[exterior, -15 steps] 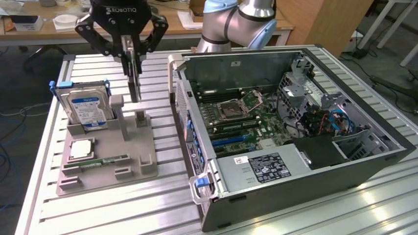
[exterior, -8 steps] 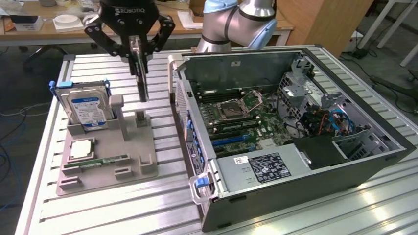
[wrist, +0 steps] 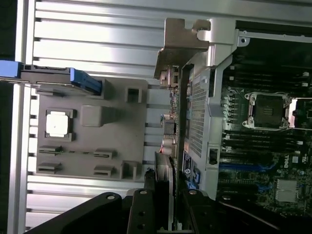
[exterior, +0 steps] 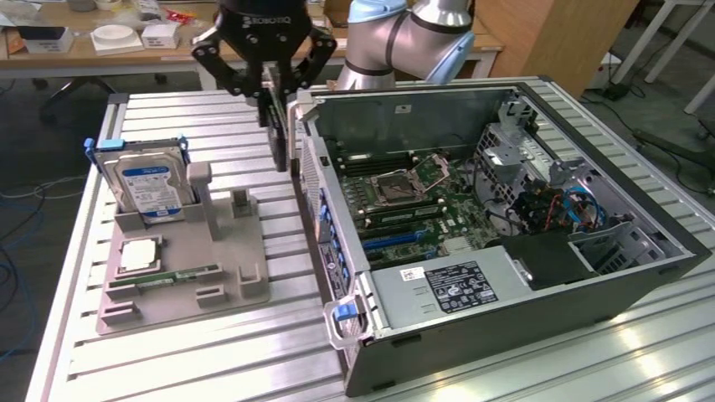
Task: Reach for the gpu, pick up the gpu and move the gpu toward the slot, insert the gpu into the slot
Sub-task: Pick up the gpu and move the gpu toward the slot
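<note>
Nearest, along the table's [exterior: 223, 352] front edge, the open computer case [exterior: 503, 335] shows one power supply [exterior: 447, 289] with a black-and-white label whose print is too small to read. Deeper on the board lie two blue connectors, the slot [exterior: 391, 241] among them, and one square processor socket [exterior: 400, 184]. Beside the case, toward the exterior view's left, one grey fixture [exterior: 213, 276] carries one processor chip [exterior: 140, 254], one green memory stick [exterior: 179, 275] and one upright hard drive [exterior: 151, 186] with a blue label, unreadable. Farther back the gripper [exterior: 275, 84], lettered ROBOTIQ, is clamped on the gpu [exterior: 276, 138], which hangs upright above the gap between fixture and case, well apart from the slot.
</note>
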Tool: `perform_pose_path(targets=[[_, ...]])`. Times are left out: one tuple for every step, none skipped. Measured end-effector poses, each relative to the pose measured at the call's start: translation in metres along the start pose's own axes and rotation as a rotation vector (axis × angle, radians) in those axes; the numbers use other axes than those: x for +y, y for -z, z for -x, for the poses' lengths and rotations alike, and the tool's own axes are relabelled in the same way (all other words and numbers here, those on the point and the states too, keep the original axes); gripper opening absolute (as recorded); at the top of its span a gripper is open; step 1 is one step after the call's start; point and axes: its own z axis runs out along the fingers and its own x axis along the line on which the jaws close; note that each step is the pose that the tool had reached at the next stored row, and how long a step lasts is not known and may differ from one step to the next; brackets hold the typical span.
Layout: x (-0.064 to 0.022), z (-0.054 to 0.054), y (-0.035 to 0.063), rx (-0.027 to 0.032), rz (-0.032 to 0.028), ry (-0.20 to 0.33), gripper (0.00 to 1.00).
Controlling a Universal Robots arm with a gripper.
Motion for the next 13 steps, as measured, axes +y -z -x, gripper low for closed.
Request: perform_pose_path(targets=[[-0.0003, 0.005, -0.0003, 0.0002, -0.0001, 0.0, 0.27], [-0.0006, 0.009, -0.0007, 0.0001, -0.0001, 0.0, 0.27], [-0.0008, 0.014, -0.0013, 0.0001, 0.0, 0.0, 0.27], [-0.001, 0.018, -0.0019, 0.0001, 0.0, 0.0, 0.27], [-0.0013, 0.023, -0.0025, 0.0, 0.0, 0.0, 0.27], [-0.0016, 0.027, -0.0031, 0.0001, -0.0001, 0.0, 0.27], [-0.0019, 0.032, -0.0037, 0.0002, -0.0001, 0.0, 0.27], [-0.0021, 0.036, -0.0045, 0.0, 0.0, 0.0, 0.27], [-0.0024, 0.041, -0.0052, 0.0, 0.0, 0.0, 0.27], [-0.0027, 0.045, -0.0058, 0.0, 0.0, 0.0, 0.27], [-0.0029, 0.05, -0.0064, 0.0001, -0.0001, 0.0, 0.27], [-0.0032, 0.054, -0.007, 0.0001, -0.0001, 0.0, 0.27], [-0.0034, 0.059, -0.0077, 0.0001, -0.0001, 0.0, 0.27]])
